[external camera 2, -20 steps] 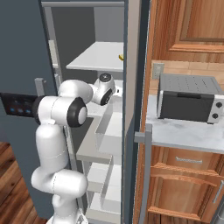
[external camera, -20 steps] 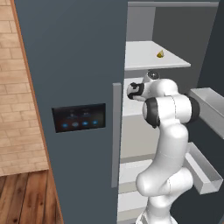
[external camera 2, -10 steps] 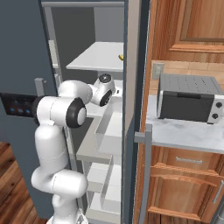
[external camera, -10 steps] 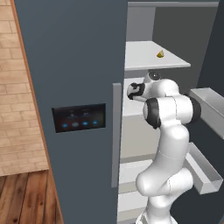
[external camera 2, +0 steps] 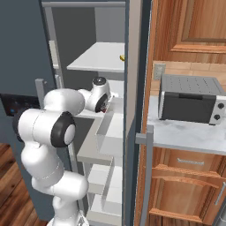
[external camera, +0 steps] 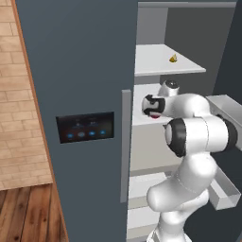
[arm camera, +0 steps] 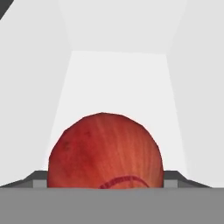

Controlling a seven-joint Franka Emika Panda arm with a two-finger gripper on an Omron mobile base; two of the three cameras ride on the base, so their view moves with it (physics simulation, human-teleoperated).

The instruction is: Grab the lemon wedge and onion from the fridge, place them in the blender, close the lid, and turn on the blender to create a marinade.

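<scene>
Holds the pincer (arm camera: 105, 181) wide, one dark fingertip (arm camera: 39, 180) low on either flank of the onion (arm camera: 105, 148), both tips seeming to touch its skin. Grips it at its broadest part, with the red, finely streaked dome bulging up between the tips. Keeps it low over the pale middle shelf (arm camera: 118, 83), between white side walls that run to the back wall.

From the left base view, reaches past the edge of the fridge (external camera: 80, 71) door, beside the grey bar handle (external camera: 125, 142), wrist level, hand turned into the compartment. Shows a sliver of dark red under the hand, at the front of that middle shelf. From the right base view, shows the same red sliver (external camera 2: 102, 107) below the hand, just above a grey door bin (external camera 2: 108, 137).

Leaves the lemon wedge (external camera: 173, 58) one shelf up, a small yellow piece lying alone on the top shelf (external camera: 156, 61), towards its right side and well apart from the onion. Puts it near that shelf's right edge in the right base view too (external camera 2: 122, 58).

On the closed door, carries a black panel (external camera: 85, 127) with blue lights, left of the handle. Further right, beyond the open door's edge, has a grey toaster oven (external camera 2: 190, 99) on a pale bench (external camera 2: 185, 137), wooden cabinets above and below.
</scene>
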